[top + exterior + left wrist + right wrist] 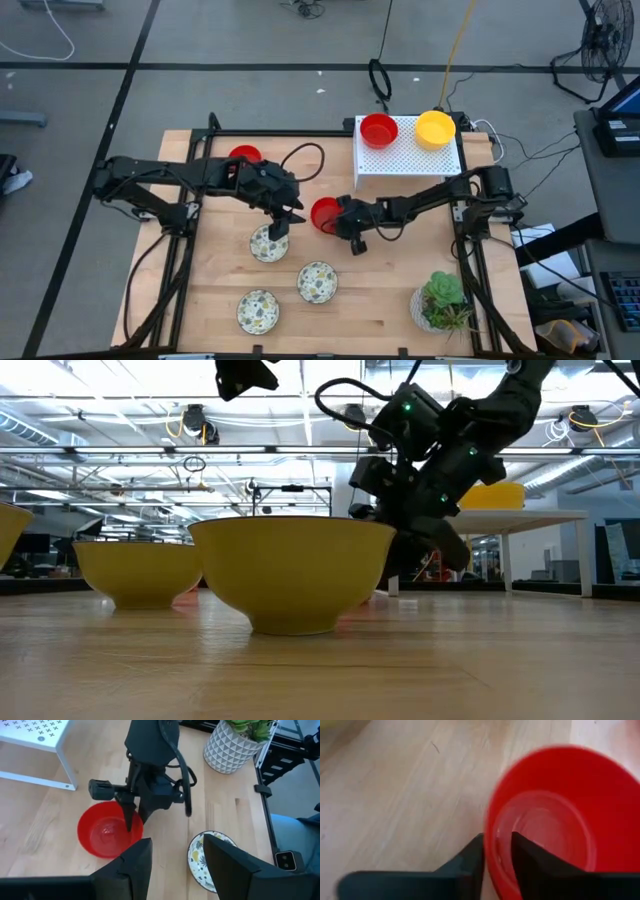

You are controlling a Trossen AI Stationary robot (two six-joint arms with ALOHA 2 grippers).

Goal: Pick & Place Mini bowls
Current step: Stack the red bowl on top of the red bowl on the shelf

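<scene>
My right gripper (336,218) is closing on a plain red mini bowl (323,213) at mid-table, just in front of the white rack. My left gripper (175,857) hovers open to the left of that bowl, above a speckled mini bowl (268,243) that stands on the table. Two more speckled bowls (317,282) (258,311) stand nearer the near edge. In the low view their outsides (290,570) look yellow and hide the bowl at my right gripper. Another red bowl (245,155) sits at the far left. A red bowl (378,130) and a yellow bowl (435,128) stand on the rack. My right gripper is closing on the red bowl's rim (492,857) on the side nearest the arm. One finger (522,855) is inside the bowl and one (475,857) outside, slanting down from the table's right. The bowl sits upright; whether its base is off the table I cannot tell.
The white perforated rack (400,160) stands at the far right of the table. A white pot with a green plant (443,303) is at the near right corner. Bare wood lies between the speckled bowls and the plant.
</scene>
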